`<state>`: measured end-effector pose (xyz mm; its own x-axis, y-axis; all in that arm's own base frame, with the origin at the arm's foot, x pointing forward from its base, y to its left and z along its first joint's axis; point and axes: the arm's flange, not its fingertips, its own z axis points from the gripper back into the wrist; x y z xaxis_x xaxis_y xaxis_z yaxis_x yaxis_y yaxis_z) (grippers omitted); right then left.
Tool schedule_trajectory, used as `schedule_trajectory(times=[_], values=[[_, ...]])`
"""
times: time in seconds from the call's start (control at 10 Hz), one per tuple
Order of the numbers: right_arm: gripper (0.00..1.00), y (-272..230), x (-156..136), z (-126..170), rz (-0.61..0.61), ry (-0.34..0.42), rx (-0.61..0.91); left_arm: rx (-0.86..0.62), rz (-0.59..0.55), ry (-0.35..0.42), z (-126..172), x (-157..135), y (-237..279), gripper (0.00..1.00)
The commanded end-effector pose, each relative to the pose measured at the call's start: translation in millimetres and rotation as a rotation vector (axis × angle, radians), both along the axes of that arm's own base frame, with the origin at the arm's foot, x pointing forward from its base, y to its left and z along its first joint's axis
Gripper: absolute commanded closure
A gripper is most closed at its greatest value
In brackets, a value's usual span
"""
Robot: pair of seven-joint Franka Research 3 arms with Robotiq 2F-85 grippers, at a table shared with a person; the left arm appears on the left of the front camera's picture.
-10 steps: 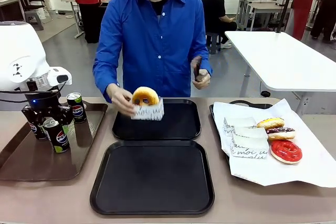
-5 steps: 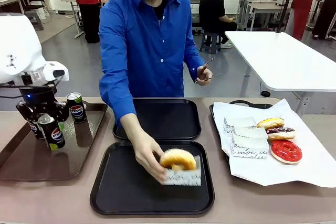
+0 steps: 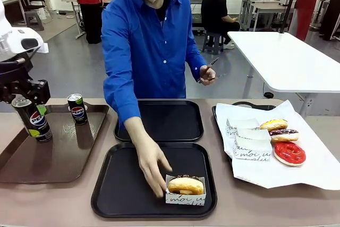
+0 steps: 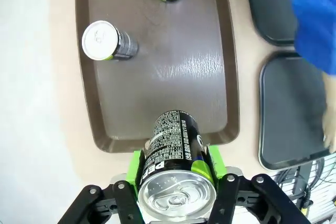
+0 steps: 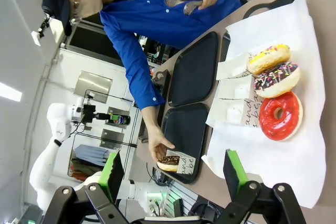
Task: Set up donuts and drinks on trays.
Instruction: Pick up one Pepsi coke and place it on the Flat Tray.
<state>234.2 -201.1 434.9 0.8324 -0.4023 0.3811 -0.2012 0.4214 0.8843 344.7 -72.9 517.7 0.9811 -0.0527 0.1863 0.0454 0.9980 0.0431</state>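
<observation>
Looking over the worktop (image 3: 58, 200), I would say the setting-up is only at its beginning. One donut (image 3: 185, 185), golden with a dark topping, sits in its white paper sleeve in the 5 o'clock corner of the near black tray (image 3: 122, 184). The person's hand (image 3: 151, 166) is just beside it. The far black tray (image 3: 159, 123), at 12 o'clock from the near one, carries nothing, and no drink stands on either black tray.

The left pincer (image 4: 177, 182) is closed around a Pepsi can (image 4: 176, 140), with its green pads near the can's top. It holds the can lifted over the 9 o'clock edge of the brown tray (image 4: 157, 93), where two more cans (image 4: 105, 43) stand. The right pincer (image 5: 172, 174) is spread wide and grips nothing. At 3 o'clock three other donuts (image 3: 281, 134) lie on white paper (image 3: 313, 168) beside empty sleeves (image 3: 249, 144). So I think most of the work remains.

The black trays are matte plastic, nearly square, with rounded corners and raised rims. The brown tray is longer and glossy. The cans are slim black cylinders with silver tops. The sleeves are thin paper with black script, and one donut has a shiny red glaze.
</observation>
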Motion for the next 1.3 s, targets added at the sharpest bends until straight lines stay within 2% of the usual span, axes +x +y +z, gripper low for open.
schedule_trajectory(times=[0.0,1.1,1.2], values=[[0.0,-1,0,0,0.001,-0.021,0.011,-0.023,-0.005,-0.005,-5,-11,3,0.95],[0.0,-1,0,0,0.001,-0.021,0.011,-0.001,-0.001,-0.006,2,-9,0,0.95],[0.0,-1,0,0,0.001,-0.021,0.011,-0.001,0.001,-0.002,-3,-11,2,0.41]])
